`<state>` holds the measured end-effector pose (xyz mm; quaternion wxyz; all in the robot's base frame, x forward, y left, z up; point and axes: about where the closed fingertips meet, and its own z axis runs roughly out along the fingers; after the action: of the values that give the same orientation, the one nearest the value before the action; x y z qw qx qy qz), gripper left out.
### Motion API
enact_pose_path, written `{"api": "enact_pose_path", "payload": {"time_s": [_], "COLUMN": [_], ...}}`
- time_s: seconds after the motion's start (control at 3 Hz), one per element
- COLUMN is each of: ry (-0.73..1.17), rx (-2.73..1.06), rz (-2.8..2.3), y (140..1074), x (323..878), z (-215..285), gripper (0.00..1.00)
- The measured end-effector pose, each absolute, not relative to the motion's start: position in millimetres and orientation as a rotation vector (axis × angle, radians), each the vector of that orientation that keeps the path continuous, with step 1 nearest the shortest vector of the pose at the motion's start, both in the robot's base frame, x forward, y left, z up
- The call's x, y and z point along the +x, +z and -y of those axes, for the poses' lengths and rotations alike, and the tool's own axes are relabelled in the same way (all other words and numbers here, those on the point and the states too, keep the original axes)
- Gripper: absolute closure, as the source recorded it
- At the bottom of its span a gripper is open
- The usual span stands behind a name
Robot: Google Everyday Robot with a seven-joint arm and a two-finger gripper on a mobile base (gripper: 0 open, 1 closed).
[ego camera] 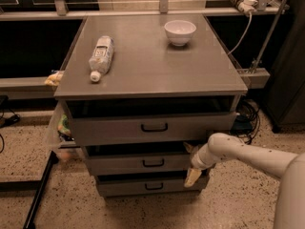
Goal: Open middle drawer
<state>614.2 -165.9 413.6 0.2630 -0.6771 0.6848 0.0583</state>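
Note:
The grey cabinet [152, 75] has three drawers. The middle drawer [138, 163] is a wide, shallow grey front with a small black bar handle [153, 163], below the taller top drawer [152, 127] and above the lowest drawer [147, 185]. All three stand slightly out from the cabinet. My gripper [192, 162] is at the end of the white arm [248, 154] coming from the lower right. It is at the right end of the middle drawer's front, well right of the handle. One pale finger [192, 177] hangs down over the lowest drawer's right end.
A plastic bottle [101, 56] lies on the cabinet top at the left. A white bowl [180, 31] stands at the back right. Cables [245, 113] hang at the right of the cabinet. A black pole [40, 194] leans on the floor at the left.

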Motion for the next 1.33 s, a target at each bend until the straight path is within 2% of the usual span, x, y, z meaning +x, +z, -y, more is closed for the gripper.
{"api": "enact_pose_path", "payload": {"time_s": [1.33], "ry": [0.341], "rx": [-1.934], "rz": [-1.99], "y": [413.7], "x": [578.5], "z": [168.3], "gripper": [0.0]}}
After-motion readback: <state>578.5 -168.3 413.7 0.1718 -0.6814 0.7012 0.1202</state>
